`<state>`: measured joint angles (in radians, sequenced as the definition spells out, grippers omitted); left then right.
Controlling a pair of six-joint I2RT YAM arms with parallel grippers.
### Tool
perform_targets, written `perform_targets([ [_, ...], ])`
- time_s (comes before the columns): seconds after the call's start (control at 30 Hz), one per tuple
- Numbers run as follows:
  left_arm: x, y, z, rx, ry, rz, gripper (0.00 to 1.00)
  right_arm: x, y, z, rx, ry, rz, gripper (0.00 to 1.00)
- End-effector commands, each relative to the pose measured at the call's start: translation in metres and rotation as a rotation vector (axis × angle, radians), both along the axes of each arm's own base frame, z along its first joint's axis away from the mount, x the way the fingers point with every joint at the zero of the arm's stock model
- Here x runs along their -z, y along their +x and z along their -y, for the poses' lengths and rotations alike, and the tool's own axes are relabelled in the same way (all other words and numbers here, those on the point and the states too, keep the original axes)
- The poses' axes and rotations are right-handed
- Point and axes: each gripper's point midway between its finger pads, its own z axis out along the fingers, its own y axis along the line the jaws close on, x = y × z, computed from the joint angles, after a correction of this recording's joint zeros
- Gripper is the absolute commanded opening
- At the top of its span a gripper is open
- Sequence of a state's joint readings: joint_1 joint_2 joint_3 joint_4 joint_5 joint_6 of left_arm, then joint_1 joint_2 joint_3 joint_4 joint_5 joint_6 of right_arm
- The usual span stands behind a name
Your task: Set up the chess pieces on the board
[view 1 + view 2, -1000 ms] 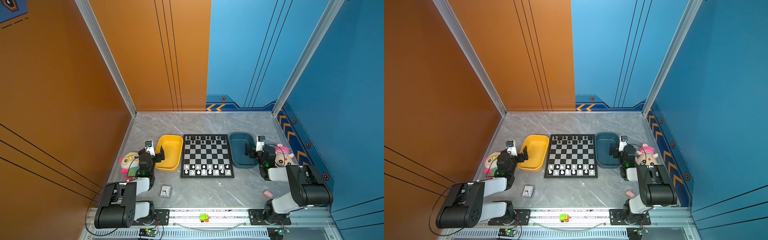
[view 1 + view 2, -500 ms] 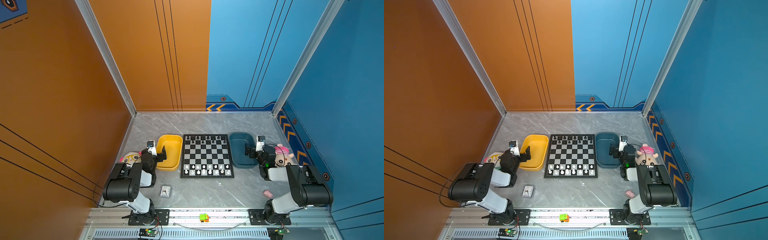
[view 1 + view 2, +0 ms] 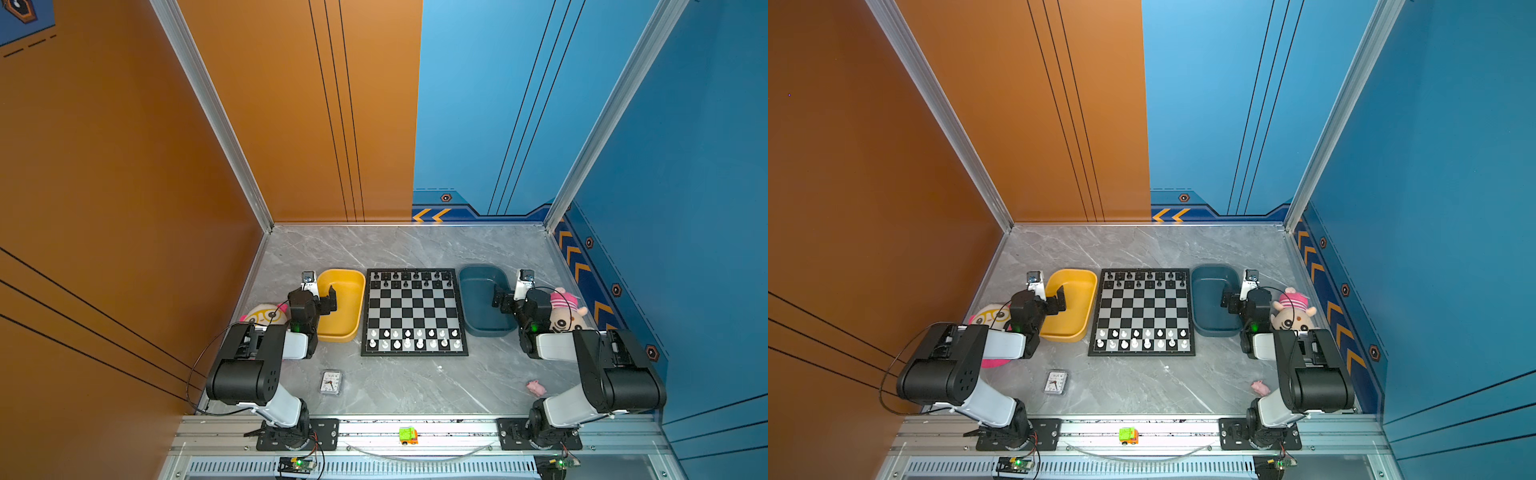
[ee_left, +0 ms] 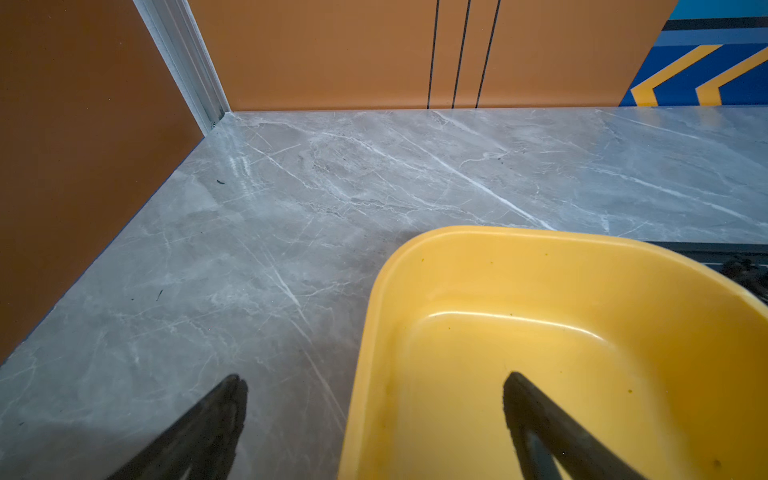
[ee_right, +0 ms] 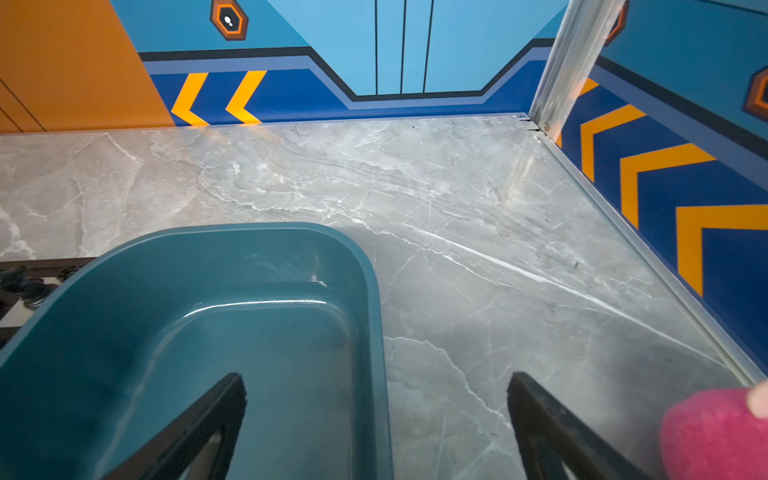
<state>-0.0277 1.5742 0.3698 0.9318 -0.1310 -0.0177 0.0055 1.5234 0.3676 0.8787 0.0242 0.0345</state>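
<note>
Setup looks complete: the chess pieces (image 3: pixel 407 333) fill two far black rows and two near white rows on the board (image 3: pixel 413 309), the yellow tray (image 3: pixel 345 328) and teal tray (image 3: pixel 478 291) look empty, and the left pincer (image 4: pixel 374 380) and right pincer (image 5: pixel 376 379) gape wide, holding nothing.

In both top views the chess pieces (image 3: pixel 407 343) are too small to tell apart. The left arm (image 3: pixel 243 370) hides part of the yellow soft toy (image 3: pixel 266 315), and the right arm (image 3: pixel 615 374) hides part of the pink-hatted soft toy (image 3: pixel 569 318). In the left wrist view the board (image 4: pixel 706 248) is cut off at the edge, and the pieces on it are a dark blur. The yellow tray (image 4: pixel 519 245) and the teal tray (image 5: pixel 249 230) run off their wrist pictures.
</note>
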Motion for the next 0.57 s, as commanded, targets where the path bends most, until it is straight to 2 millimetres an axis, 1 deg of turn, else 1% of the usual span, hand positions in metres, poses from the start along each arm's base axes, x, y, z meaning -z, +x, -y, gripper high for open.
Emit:
perform_targets([
  [0.0, -0.0050, 0.0018, -0.0035, -0.021, 0.030, 0.001, 0.98, 0.0014, 0.0024, 0.0049, 0.037, 0.006, -0.012, 1.00],
  [0.53, -0.0050, 0.0013, -0.0035, -0.022, 0.032, 0.001, 0.98, 0.0017, 0.0026, 0.0048, 0.039, 0.003, -0.014, 1.00],
])
